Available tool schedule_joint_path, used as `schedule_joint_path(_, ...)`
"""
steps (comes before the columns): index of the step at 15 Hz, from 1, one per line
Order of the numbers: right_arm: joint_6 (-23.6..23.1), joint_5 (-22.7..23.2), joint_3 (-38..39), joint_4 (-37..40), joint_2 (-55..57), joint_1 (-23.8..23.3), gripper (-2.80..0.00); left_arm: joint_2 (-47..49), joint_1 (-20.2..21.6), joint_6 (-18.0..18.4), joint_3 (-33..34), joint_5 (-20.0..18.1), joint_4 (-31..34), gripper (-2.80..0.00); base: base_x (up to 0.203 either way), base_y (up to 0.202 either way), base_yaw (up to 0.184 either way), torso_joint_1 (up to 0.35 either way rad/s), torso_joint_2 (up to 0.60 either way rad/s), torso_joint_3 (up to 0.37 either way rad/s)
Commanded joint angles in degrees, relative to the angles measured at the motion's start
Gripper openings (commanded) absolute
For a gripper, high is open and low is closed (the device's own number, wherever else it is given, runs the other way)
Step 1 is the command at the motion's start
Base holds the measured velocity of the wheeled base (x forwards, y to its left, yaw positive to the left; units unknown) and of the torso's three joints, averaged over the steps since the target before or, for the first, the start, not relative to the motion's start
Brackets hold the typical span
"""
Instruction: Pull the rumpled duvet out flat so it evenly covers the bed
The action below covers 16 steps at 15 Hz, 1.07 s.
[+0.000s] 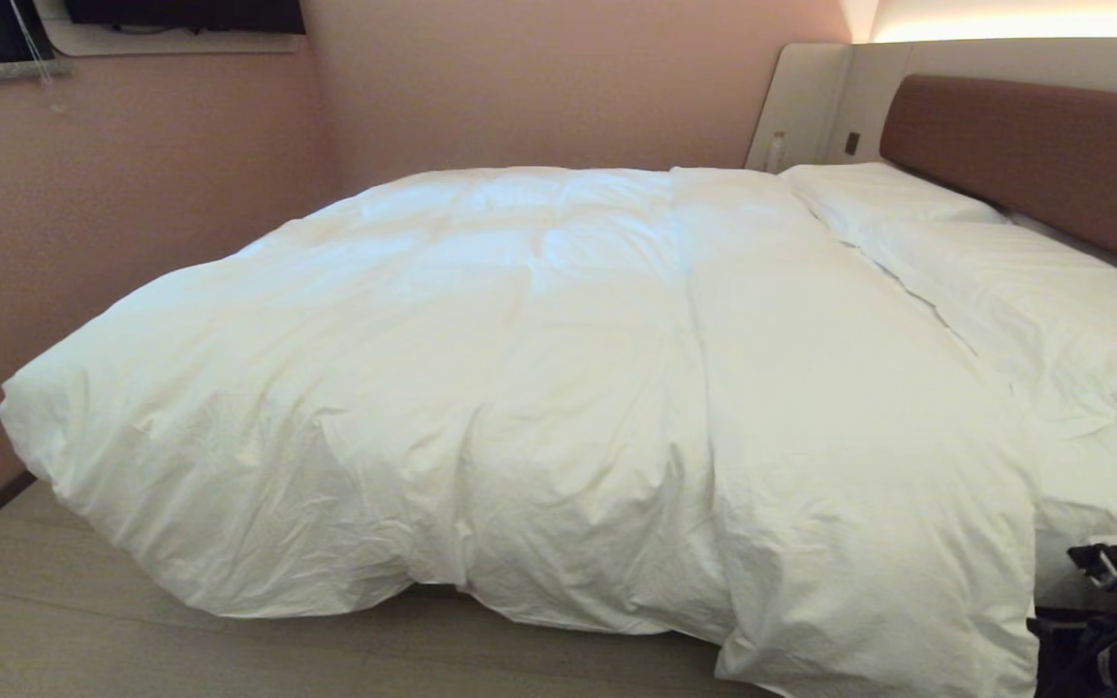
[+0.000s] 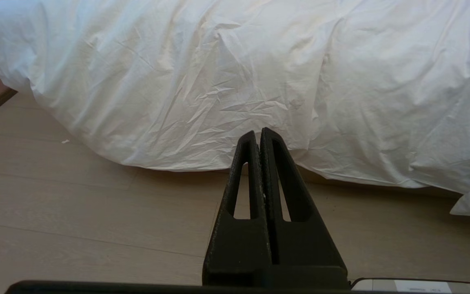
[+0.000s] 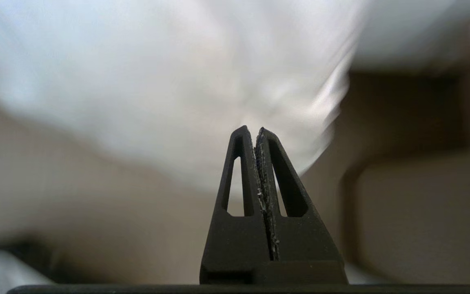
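1. Head view: the duvet (image 1: 539,388) lies spread over most of the bed (image 1: 1111,475), puffy and creased; its near edge spills over the mattress side and hangs to the wooden floor (image 1: 132,640), lowest at the near right corner; its left edge bulges beyond the bed end, close to the pink wall (image 1: 83,223), leaving only a narrow strip of floor there; two pillows (image 1: 1005,281) lie along the brown headboard (image 1: 1053,155), just beside the duvet's right edge; a band of bare sheet shows at the near right; part of the right arm (image 1: 1116,620) shows dark in the bottom right corner; open floor runs along the near side.

2. Left wrist view: the left gripper (image 2: 259,132) hangs low over the floor (image 2: 76,204), fingers pressed together on nothing, apart from the duvet's (image 2: 239,73) hanging hem; a dark gap shows under the hem.

3. Right wrist view: blurred; the right gripper (image 3: 251,130) is clenched and empty, pointing toward the duvet's (image 3: 157,81) hanging corner; tan base and floor lie beside it.
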Motion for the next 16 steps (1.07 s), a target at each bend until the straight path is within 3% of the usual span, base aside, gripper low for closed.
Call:
schedule_joint_path(1,0.8,0.0,1.2,-3.7,-11.3,-0.5,-2.80,0.0,0.0,0.1,0.0,0.0,0.0,-2.80,0.000,0.000,0.000,0.000,0.00,0.000)
schedule_joint_path(4,2.4,-4.5,-7.7,-2.3,-18.3,0.1,-2.80,0.0,0.0,0.1,0.0,0.0,0.0,-2.80,0.000,0.000,0.000,0.000,0.00,0.000)
schedule_joint_path(6,4.5,-12.6,-19.3,2.3,-20.4,2.3,-2.80,0.0,0.0,0.1,0.0,0.0,0.0,-2.80,0.000,0.000,0.000,0.000,0.00,0.000)
schedule_joint_path(8,7.5,-22.4,-33.6,12.8,-23.6,6.3,-2.80,0.0,0.0,0.1,0.0,0.0,0.0,-2.80,0.000,0.000,0.000,0.000,0.00,0.000)
schedule_joint_path(10,11.3,-32.9,-46.2,27.5,-26.7,13.2,-2.80,0.0,0.0,0.1,0.0,0.0,0.0,-2.80,0.000,0.000,0.000,0.000,0.00,0.000)
schedule_joint_path(13,17.9,-46.8,-56.5,48.2,-30.0,27.8,-2.80,0.0,0.0,0.1,0.0,0.0,0.0,-2.80,0.000,0.000,0.000,0.000,0.00,0.000)
schedule_joint_path(16,23.3,-53.8,-59.0,60.4,-35.6,39.5,-2.80,0.0,0.0,0.1,0.0,0.0,0.0,-2.80,0.000,0.000,0.000,0.000,0.00,0.000)
